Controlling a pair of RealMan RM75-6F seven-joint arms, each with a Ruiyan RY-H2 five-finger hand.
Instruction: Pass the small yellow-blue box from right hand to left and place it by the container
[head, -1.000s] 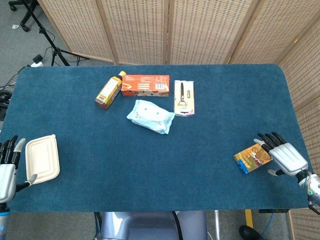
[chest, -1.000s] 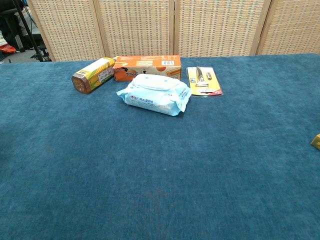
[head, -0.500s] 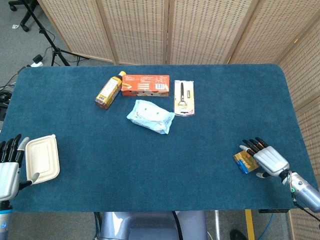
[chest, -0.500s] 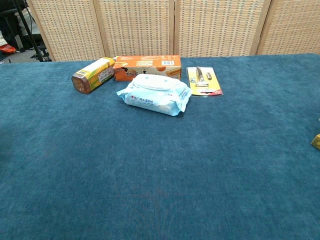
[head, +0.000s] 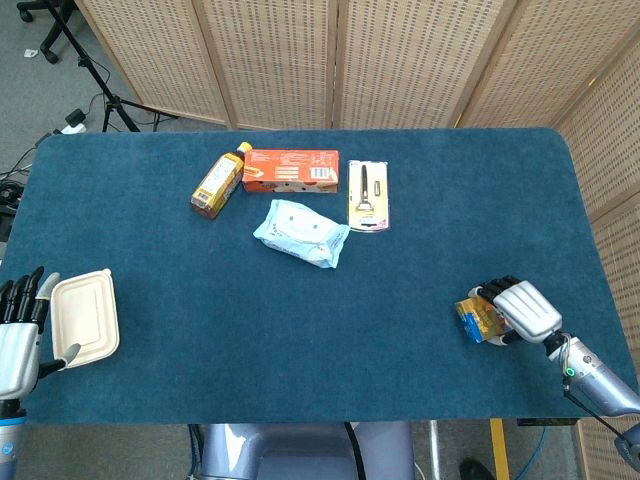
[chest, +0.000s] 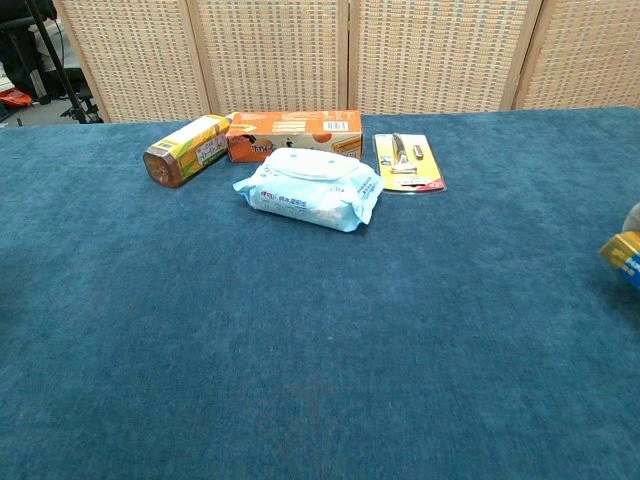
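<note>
The small yellow-blue box is at the table's right front, tipped up on edge. My right hand covers it from the right, fingers curled over its top and gripping it. In the chest view only a corner of the box shows at the right edge, and the hand is barely visible there. The white lidded container lies at the left front edge. My left hand waits just left of it, fingers spread, holding nothing.
At the back middle lie a yellow bottle on its side, an orange carton, a blue wipes pack and a carded tool. Wicker screens stand behind the table. Blue cloth stretches between the two hands.
My right hand slid left over the box and curled its fingers around it. The box tipped up and shifted slightly left. The left hand barely moved.
</note>
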